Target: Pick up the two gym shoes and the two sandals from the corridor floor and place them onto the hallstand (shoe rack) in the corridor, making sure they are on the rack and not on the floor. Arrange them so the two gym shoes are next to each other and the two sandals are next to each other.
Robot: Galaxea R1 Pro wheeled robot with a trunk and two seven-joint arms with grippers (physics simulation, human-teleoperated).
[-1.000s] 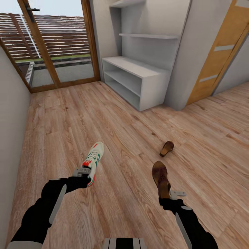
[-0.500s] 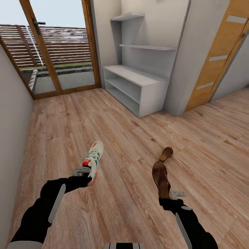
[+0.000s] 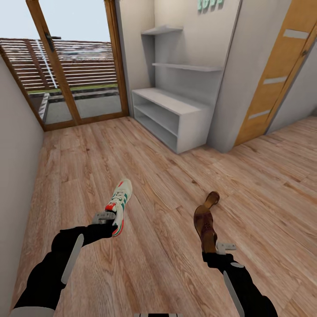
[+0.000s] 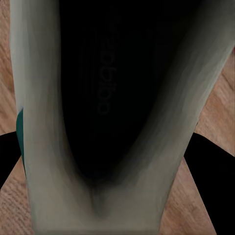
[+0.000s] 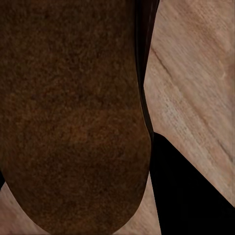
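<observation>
The floor [image 3: 176, 185] is stretching ahead to the rack [image 3: 169, 112] standing against the far wall. The left claw [image 3: 105, 219] is gripping a sneaker [image 3: 119, 203] by its heel, and the right claw [image 3: 220, 248] is clamping a sandal [image 3: 204, 226]. A second sandal [image 3: 211, 200] is lying on the floor just beyond it.

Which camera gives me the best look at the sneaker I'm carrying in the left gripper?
The head view: the whole sneaker shows there, held at its heel by the left gripper above the floor. The left wrist view gives just a blurred close-up of its dark opening and pale sides.
</observation>
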